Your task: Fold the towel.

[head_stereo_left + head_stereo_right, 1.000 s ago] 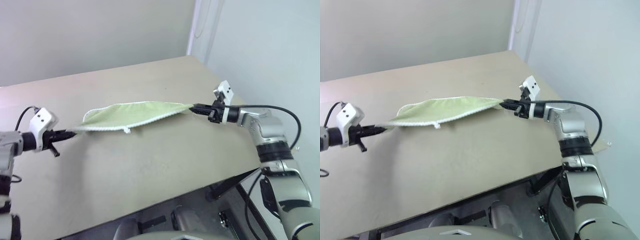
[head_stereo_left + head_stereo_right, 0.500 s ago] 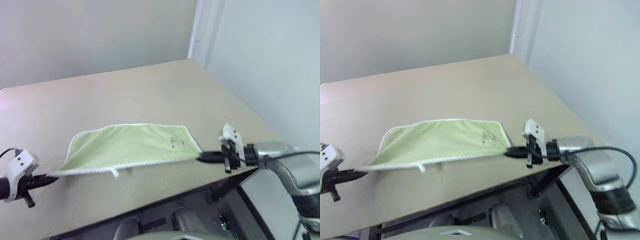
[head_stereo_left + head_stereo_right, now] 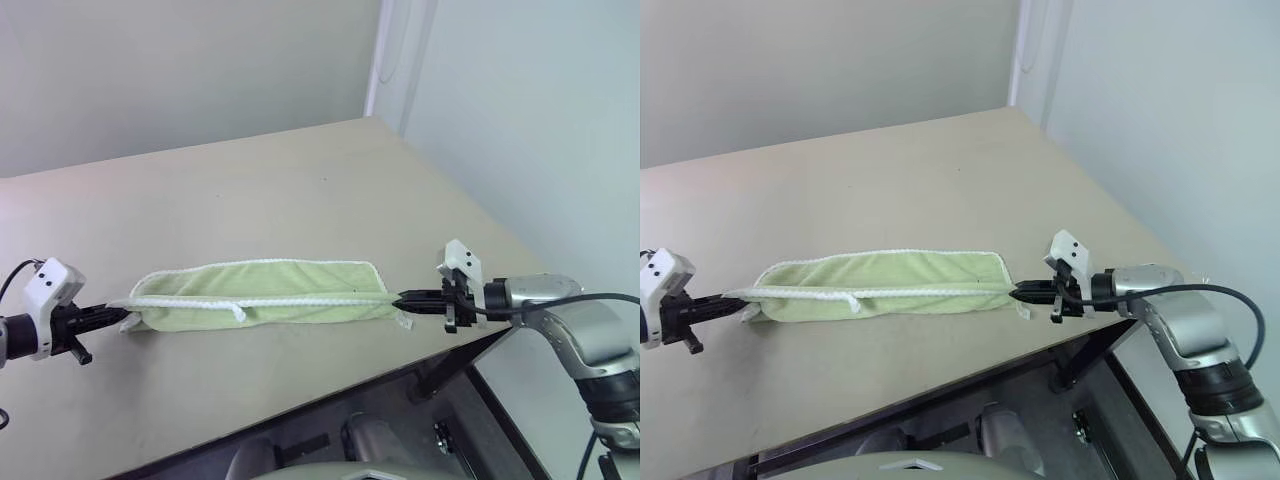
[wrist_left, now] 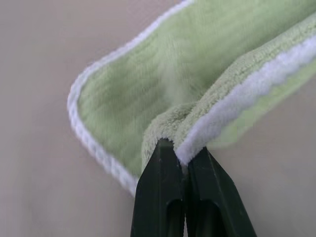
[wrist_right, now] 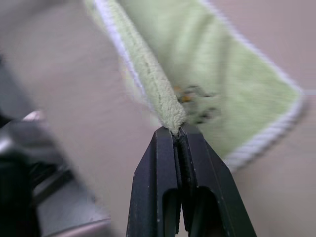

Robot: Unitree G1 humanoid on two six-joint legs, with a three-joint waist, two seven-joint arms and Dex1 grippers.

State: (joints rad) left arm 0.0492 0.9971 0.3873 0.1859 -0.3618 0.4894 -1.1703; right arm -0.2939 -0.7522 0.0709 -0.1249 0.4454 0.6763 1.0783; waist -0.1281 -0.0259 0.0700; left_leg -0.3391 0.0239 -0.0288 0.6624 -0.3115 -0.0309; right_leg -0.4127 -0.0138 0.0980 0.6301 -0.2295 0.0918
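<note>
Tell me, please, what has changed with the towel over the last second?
Both arms drew back toward the table's near edge, carrying the light-green terry towel over itself; its far part now lies on the beige table, while its near edge is still held up in the air. The left pincer and right pincer stayed shut on its ends.

No readable text, labels or numbers anywhere.
You get one small dark embroidered mark on the towel (image 5: 197, 106), near the corner pinched by the right gripper (image 5: 178, 129), but it's too small and blurred to read as letters or a brand.
</note>
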